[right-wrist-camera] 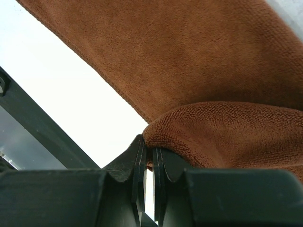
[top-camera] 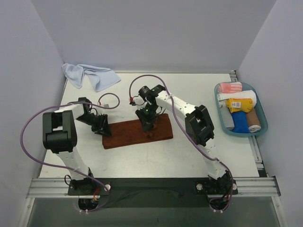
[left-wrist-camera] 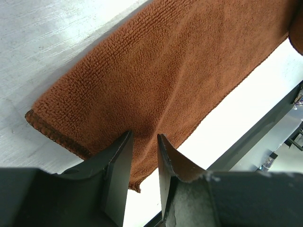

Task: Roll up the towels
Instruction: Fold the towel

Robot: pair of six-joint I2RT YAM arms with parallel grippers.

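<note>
We are finding the brown towel [top-camera: 125, 136] lying flat in the middle of the table [top-camera: 142, 163], and the blue towel [top-camera: 92, 75] lying crumpled at the far left corner, well apart from both arms. The right gripper [right-wrist-camera: 147, 156] is clamping the brown towel at its edge, jaws all but together on a raised fold [right-wrist-camera: 222, 127]. The left gripper [left-wrist-camera: 143, 142] is standing over the towel's left end with its jaws narrowly apart and nothing visibly between them. We are judging the terry light, soft and limp. It is likely to sag and skew unless taken by an edge or corner, with the rest left dragging on the table. The overhead view is giving us both towels' places but hiding the fingertips; only the wrist views are showing the pinch and the gap.
</note>
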